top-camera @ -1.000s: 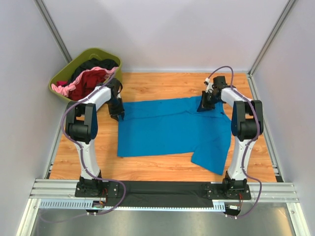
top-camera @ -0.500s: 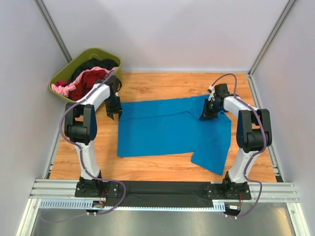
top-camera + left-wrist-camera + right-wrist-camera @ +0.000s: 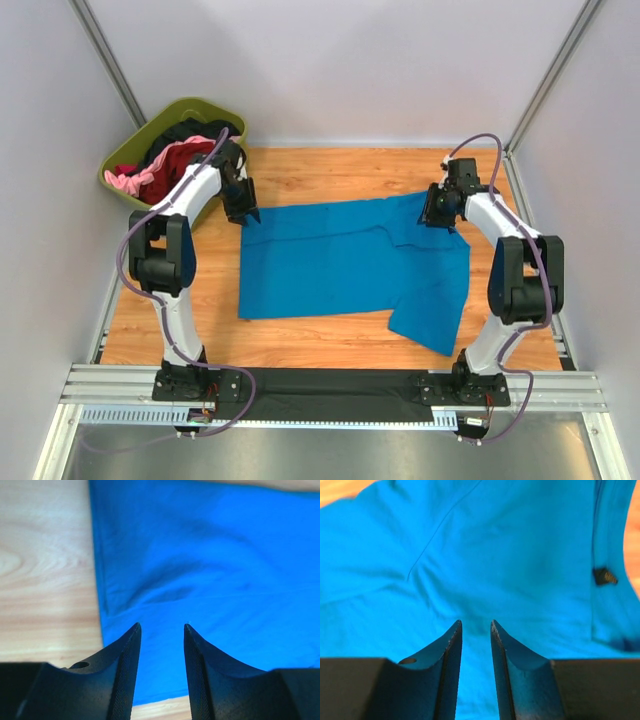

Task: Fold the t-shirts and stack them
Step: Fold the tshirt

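A bright blue t-shirt (image 3: 345,262) lies spread flat on the wooden table, with a sleeve hanging toward the front right. My left gripper (image 3: 244,210) hovers over the shirt's back left corner. In the left wrist view its jaws (image 3: 161,626) stand open above the blue cloth (image 3: 215,555), with nothing between them. My right gripper (image 3: 438,214) is over the shirt's back right part. It is open by a narrow gap (image 3: 475,623) and only blue cloth (image 3: 510,545) shows below. Dark red (image 3: 185,160), pink (image 3: 135,182) and black (image 3: 195,130) t-shirts are piled in the tub.
The olive-green tub (image 3: 190,104) stands at the back left corner, just behind the left arm. Grey walls close in the table (image 3: 330,170) at the back and on both sides. A small dark mark (image 3: 605,576) sits on the shirt near its collar seam.
The right gripper has opened, let go of the blue shirt and drawn back to the right. The left gripper has moved back over the shirt's corner and opened a little wider.
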Robot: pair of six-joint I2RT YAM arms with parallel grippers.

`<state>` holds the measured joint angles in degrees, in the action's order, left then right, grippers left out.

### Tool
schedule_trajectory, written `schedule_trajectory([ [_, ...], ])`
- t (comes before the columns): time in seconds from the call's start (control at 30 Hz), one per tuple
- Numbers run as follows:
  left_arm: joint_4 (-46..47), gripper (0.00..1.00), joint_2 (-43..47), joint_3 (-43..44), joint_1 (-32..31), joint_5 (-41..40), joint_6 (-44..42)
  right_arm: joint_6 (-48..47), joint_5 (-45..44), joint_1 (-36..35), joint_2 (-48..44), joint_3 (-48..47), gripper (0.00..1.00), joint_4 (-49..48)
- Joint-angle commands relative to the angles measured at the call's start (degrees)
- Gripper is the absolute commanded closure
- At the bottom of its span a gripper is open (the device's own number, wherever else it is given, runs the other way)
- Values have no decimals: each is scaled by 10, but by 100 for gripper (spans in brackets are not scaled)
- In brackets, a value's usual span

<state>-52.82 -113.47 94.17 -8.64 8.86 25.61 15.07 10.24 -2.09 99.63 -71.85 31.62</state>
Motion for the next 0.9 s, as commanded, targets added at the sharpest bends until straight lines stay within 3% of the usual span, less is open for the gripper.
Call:
schedule_trajectory([
  [0.0,42,53,-31,22,-2,49,1,7,-10,6,52,-34,69,-16],
  [0.17,5,53,-68,23,-2,3,5,28,-57,14,74,-12,71,-14],
  [0.33,-28,54,-84,60,-2,-24,1,26,-24,52,45,7,69,-43],
  [0.63,22,51,-85,138,-2,56,2,17,78,109,108,-121,56,-67],
  [0.87,25,51,-132,153,-3,67,5,3,113,127,200,-224,55,-52],
])
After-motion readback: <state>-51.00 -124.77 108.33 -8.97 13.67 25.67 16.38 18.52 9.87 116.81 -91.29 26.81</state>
